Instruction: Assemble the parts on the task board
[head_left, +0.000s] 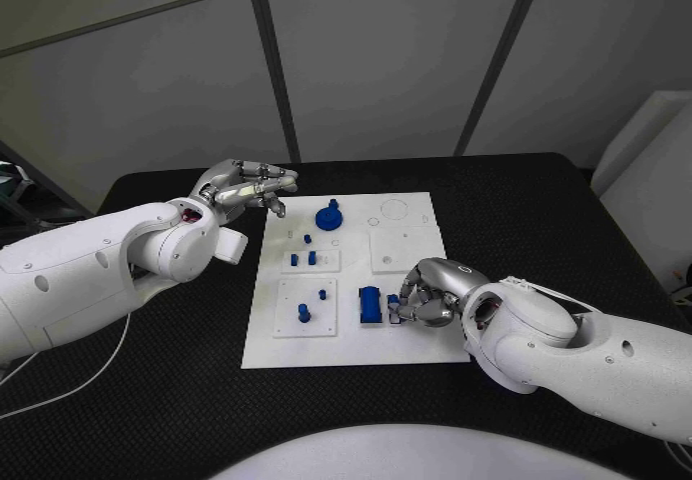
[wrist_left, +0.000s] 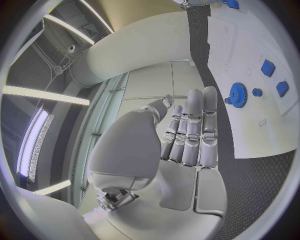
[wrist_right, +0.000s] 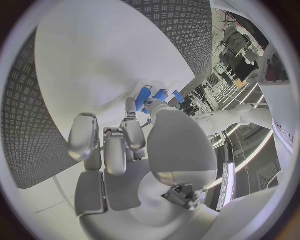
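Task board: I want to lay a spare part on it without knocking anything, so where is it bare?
The task board is bare along its near edge, below the peg plate, and in the far right corner beside the gear. It is crowded mid-board: pegs on the left, the right robot hand at the blue block. The left robot hand hangs off the far left corner.

You have a black table (head_left: 173, 390) under everything, its top a fine patterned mat that reads as a small ribbed weave in the right wrist view. A thin white cable (head_left: 65, 385) trails across the mat toward 8 o'clock from the table's middle. Behind the table, at 12 o'clock, stands a wall of pale grey panels (head_left: 389, 80) split by dark upright strips. A white box-like shape (head_left: 649, 170) stands off the table's edge at about 2 o'clock.
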